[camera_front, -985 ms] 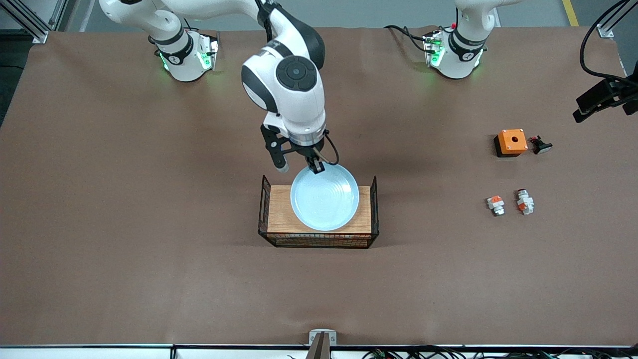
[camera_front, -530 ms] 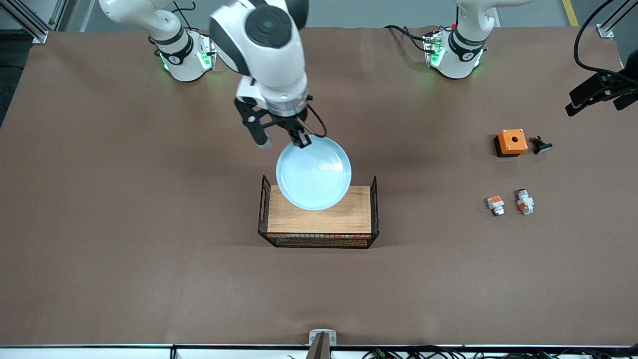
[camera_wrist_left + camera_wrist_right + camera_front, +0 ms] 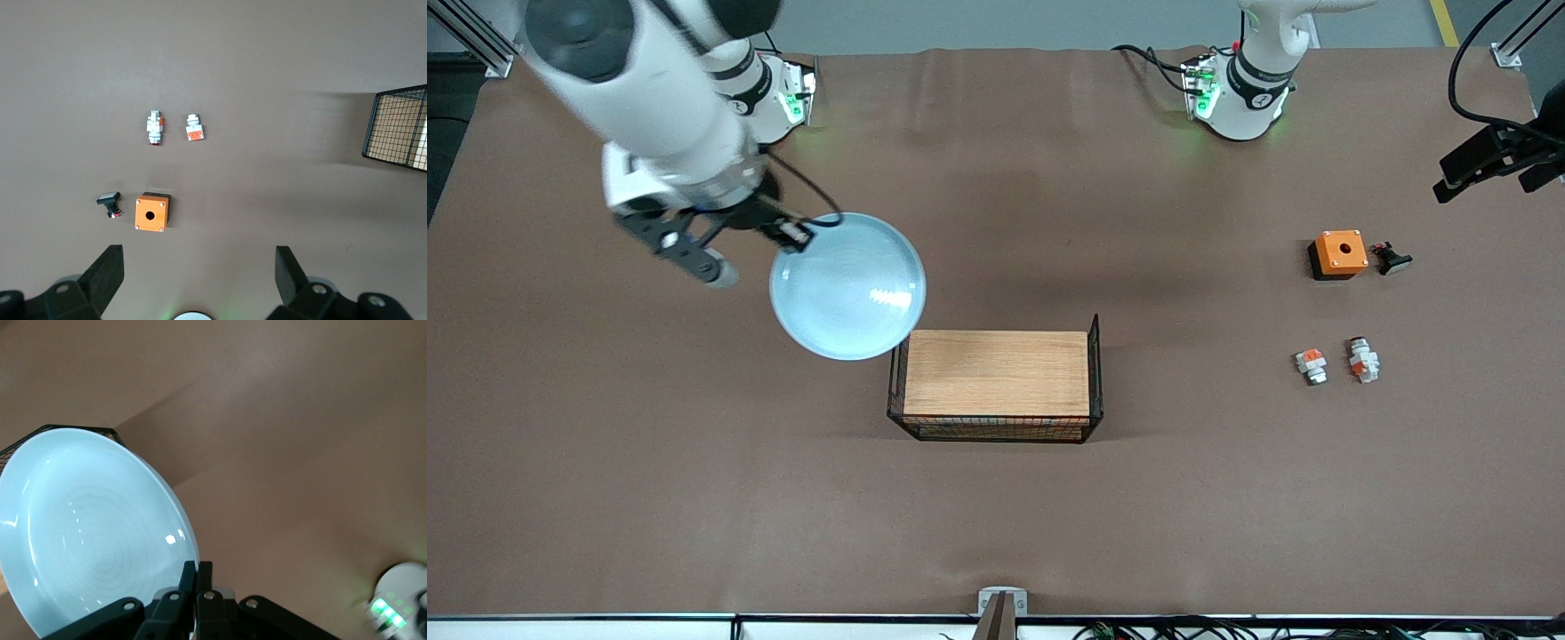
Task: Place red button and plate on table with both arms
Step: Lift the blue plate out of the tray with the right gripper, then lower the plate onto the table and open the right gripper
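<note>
My right gripper (image 3: 796, 233) is shut on the rim of the pale blue plate (image 3: 847, 284) and holds it tilted in the air over the table (image 3: 694, 462), beside the wooden board toward the right arm's end. The right wrist view shows the closed fingers (image 3: 203, 565) pinching the plate (image 3: 93, 533) at its edge. The red button (image 3: 1361, 360), white with orange marks and a dark cap, lies on the table at the left arm's end. My left gripper (image 3: 199, 252) hangs open and empty high over the table, apart from the red button (image 3: 155, 127).
A wooden board with black wire ends (image 3: 996, 373) sits mid-table. Near the button lie a white piece with a square orange top (image 3: 1311, 365), an orange box with a round hole (image 3: 1339, 253) and a small black part (image 3: 1390, 258).
The right arm has lifted the plate off the wooden board and swung it toward the right arm's end of the table. The left gripper has barely shifted.
</note>
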Tool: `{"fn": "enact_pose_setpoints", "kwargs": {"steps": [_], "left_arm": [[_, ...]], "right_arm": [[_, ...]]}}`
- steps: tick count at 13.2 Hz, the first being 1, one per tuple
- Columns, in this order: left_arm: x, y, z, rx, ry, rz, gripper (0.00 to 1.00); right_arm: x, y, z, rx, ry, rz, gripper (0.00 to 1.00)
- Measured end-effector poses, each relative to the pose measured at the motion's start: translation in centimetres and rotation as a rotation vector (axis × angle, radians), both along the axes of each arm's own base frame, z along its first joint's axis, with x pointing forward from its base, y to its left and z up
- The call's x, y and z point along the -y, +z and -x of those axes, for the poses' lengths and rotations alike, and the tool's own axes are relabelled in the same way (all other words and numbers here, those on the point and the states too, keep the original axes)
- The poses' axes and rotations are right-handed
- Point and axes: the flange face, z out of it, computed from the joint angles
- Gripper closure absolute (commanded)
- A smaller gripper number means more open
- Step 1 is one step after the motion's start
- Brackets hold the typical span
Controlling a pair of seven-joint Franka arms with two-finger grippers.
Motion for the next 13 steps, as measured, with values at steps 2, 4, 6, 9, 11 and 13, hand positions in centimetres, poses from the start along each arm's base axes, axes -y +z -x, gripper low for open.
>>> {"fn": "enact_pose_setpoints", "kwargs": {"steps": [2, 4, 6, 9, 11, 13], "left_arm": [[0.7, 0.0, 0.0, 0.0, -0.012, 0.0, 0.0], [1.4, 0.0, 0.1, 0.0, -0.027, -0.001, 0.0], [1.5, 0.0, 0.1, -0.001, -0.029, -0.001, 0.0], [1.6, -0.2, 0.1, -0.003, -0.029, -0.001, 0.0], [1.6, -0.3, 0.1, -0.007, -0.03, -0.001, 0.0], [1.9, -0.5, 0.1, -0.011, -0.035, -0.002, 0.0]], "right_arm": [[6.4, -0.1, -2.2, -0.01, 0.134, -0.021, 1.0], [12.9, -0.6, -3.8, -0.019, 0.229, -0.043, 0.99], [18.0, -1.6, -4.8, -0.017, 0.297, -0.061, 1.0], [22.3, -5.0, -5.9, -0.009, 0.359, -0.076, 0.99], [24.9, -8.4, -6.4, -0.015, 0.397, -0.087, 0.99], [27.5, -12.0, -6.5, -0.021, 0.432, -0.098, 0.99]]}}
